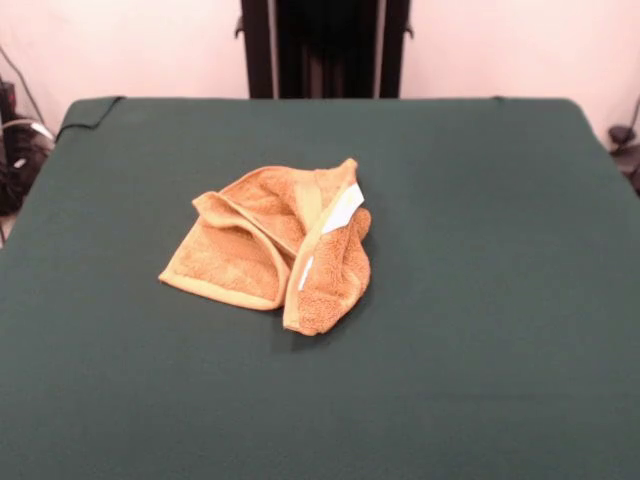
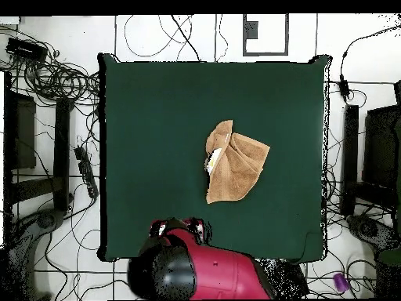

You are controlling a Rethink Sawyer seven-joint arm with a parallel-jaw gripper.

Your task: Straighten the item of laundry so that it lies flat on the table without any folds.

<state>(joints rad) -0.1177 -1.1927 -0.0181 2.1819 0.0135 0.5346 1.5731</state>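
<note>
The orange-tan towel (image 1: 262,250) lies crumpled near the middle of the dark green table (image 1: 480,200). Its sides are folded over each other and one flap stands up along the right. A white label (image 1: 343,208) shows on that raised fold. In the overhead view the towel (image 2: 235,166) lies right of the table's (image 2: 149,117) centre. The red and black arm (image 2: 196,266) is drawn back over the table's edge by the base. Its end (image 2: 178,229) is well away from the towel, and the gripper cannot be made out clearly. The front view shows no gripper.
The black pedestal (image 1: 322,48) stands at the table's far side. Many cables (image 2: 63,86) lie on the floor around the table, with dark equipment (image 2: 376,149) at both sides. A small purple thing (image 2: 340,282) lies on the floor by the base.
</note>
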